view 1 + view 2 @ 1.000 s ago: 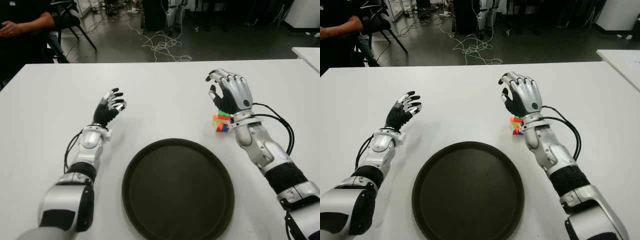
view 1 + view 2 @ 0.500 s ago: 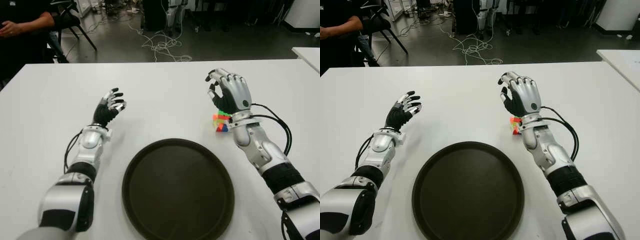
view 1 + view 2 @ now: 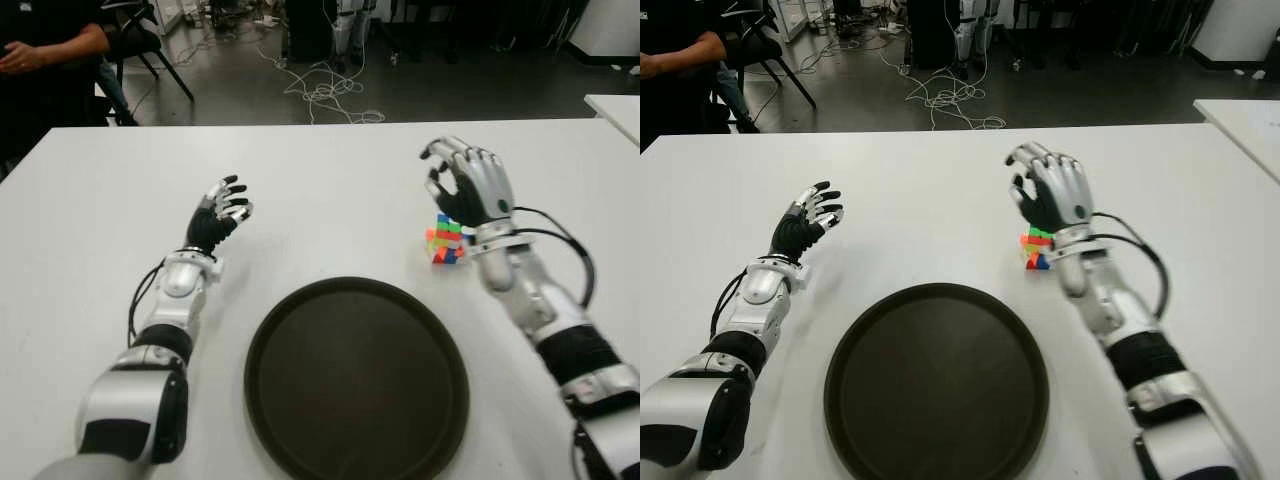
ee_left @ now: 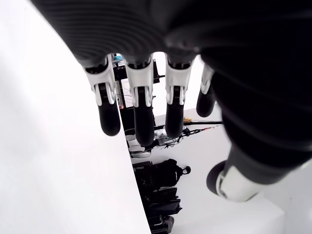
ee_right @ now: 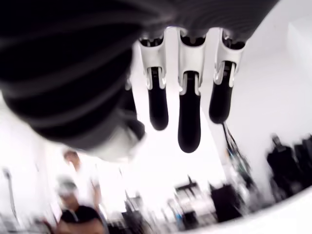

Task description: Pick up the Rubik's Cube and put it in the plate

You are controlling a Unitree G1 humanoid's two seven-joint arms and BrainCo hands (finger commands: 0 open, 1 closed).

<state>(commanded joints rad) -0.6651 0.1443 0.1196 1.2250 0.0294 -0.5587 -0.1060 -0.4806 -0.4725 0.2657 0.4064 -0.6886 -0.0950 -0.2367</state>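
A small multicoloured Rubik's Cube (image 3: 443,240) lies on the white table (image 3: 330,190), just beyond the right rim of a round dark plate (image 3: 356,380). My right hand (image 3: 466,183) hovers above and slightly behind the cube, fingers loosely curved and spread, holding nothing; its wrist passes close beside the cube. The right wrist view shows the fingers (image 5: 189,112) extended with nothing between them. My left hand (image 3: 220,215) shows left of the plate, above the table, fingers relaxed and empty.
A person in dark clothes (image 3: 45,50) sits at the table's far left corner. Cables (image 3: 320,90) lie on the floor beyond the far edge. Another white table's corner (image 3: 615,105) shows at the right.
My right hand and forearm have shifted a little to the right, uncovering more of the cube. The cube, the plate and the left hand have not moved.
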